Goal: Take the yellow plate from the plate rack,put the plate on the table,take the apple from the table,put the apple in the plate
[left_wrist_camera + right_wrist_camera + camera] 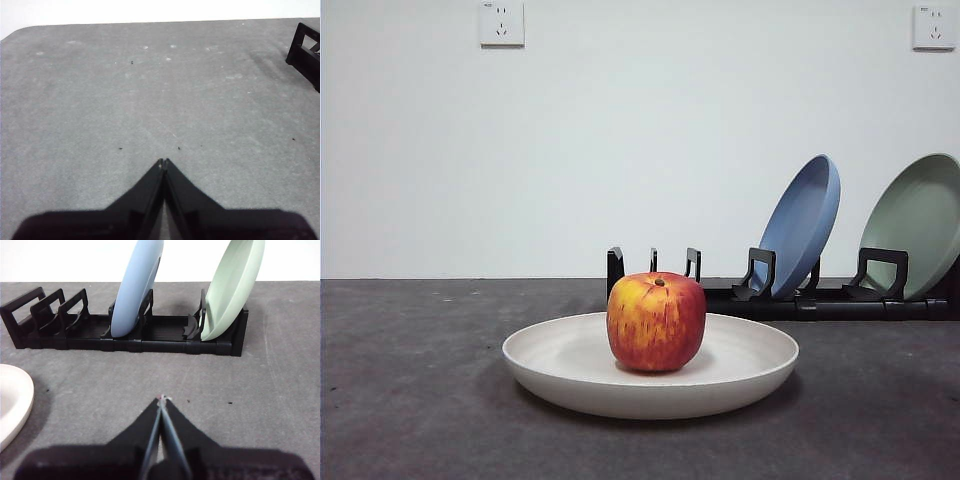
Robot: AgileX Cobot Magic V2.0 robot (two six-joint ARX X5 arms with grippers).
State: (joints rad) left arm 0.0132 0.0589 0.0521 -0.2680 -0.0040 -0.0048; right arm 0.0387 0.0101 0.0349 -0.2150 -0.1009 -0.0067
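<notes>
Front view, apple [656, 321] upright in yellow plate [650, 365], both end effectors [164, 161] [161, 399] apparently closed, empty

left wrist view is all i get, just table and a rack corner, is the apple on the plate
Observer: Yes, the front view shows the apple sitting in the plate on the table.
Operator: anything left in the rack
Observer: The rack holds a blue plate and a green plate, both leaning upright.
Operator: right gripper holding something
Observer: No, the right gripper has its jaws shut on nothing, above bare table short of the rack.
</notes>
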